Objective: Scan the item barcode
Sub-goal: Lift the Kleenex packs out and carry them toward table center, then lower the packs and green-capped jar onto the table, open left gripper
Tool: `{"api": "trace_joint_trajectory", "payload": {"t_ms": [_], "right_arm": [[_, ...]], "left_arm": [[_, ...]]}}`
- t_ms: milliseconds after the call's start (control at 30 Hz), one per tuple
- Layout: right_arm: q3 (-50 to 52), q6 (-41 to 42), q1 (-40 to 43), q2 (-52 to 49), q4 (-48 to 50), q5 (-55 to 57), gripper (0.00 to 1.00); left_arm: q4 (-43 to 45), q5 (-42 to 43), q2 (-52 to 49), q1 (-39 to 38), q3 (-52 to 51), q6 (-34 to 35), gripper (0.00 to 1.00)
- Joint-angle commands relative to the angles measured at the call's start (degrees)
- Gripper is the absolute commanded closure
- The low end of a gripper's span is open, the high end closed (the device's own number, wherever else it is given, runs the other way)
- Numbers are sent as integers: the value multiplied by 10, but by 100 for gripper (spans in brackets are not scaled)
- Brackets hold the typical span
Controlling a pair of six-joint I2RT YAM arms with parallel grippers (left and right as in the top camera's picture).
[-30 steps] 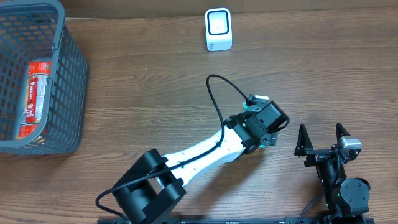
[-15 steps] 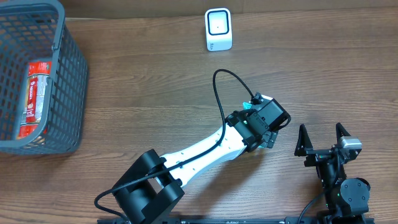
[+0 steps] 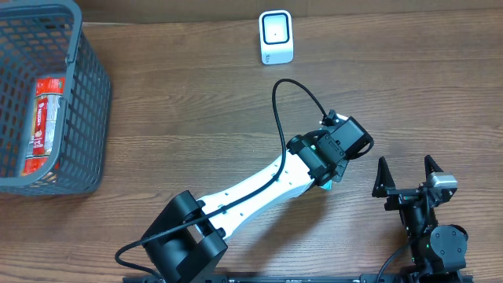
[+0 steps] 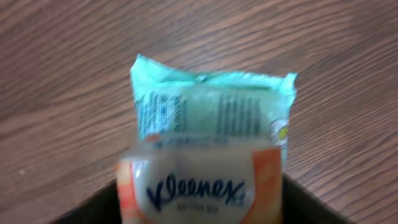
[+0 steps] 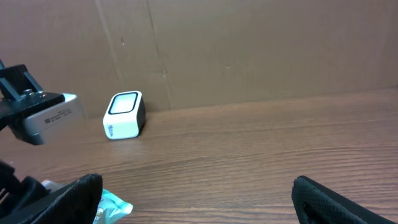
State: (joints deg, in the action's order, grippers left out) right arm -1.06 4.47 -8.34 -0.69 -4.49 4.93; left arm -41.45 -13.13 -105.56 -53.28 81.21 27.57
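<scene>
The item is a Kleenex tissue pack (image 4: pixel 208 155), teal at its far end and orange and white near me. It fills the gap in my left gripper (image 4: pixel 202 202), and both dark fingers (image 4: pixel 93 210) press against its sides. From above, only a teal corner of the pack (image 3: pixel 327 181) shows beneath the left gripper (image 3: pixel 336 157). The white barcode scanner (image 3: pixel 276 37) stands at the back of the table, far from the pack. My right gripper (image 3: pixel 406 174) rests open at the front right with nothing in it. Its view catches the pack's corner (image 5: pixel 115 208) and the scanner (image 5: pixel 124 115).
A grey wire basket (image 3: pixel 88 75) stands at the far left with a red packet (image 3: pixel 43 114) inside. The left arm's black cable (image 3: pixel 279 118) loops above the wood table. A brown cardboard wall (image 5: pixel 249 50) rises behind the scanner.
The left gripper has kept hold of the tissue pack and shifted slightly up and to the right. The right arm has stayed still.
</scene>
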Motion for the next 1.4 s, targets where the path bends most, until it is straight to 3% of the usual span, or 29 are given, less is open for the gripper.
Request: {"api": "trace_joint_trajectory", "payload": {"t_ms": [0,100,200,367,433,500,733,1000,1233,1367], "right_arm": [[6,0,1,3,2,6,0],[6,0,1,3,3,6,0],[6,0,1,3,3,6,0],[6,0,1,3,3,6,0],[6,0,1,3,2,6,0],[6,0,1,3,3,6,0],[6,0,1,3,2,6,0],[6,0,1,3,2,6,0],[6,0,1,3,3,6,0],[6,0,1,3,3,6,0]], "left_arm": [[-16,-8,7,5,10,-6,28],[-23,-7,7,5,8,-6,27],[-23,-8,7,5,4,-5,34],[-18,-12,7,7,3,-6,82],[-17,-25,7,10,5,-6,90],[-25,-30,12,19,17,-6,93],[-90,-75,66,57,39,44,90],[-185,-27,73,103,19,102,88],[-89,8,55,97,-83,163,92],[-27,14,47,97,-129,232,96]]}}
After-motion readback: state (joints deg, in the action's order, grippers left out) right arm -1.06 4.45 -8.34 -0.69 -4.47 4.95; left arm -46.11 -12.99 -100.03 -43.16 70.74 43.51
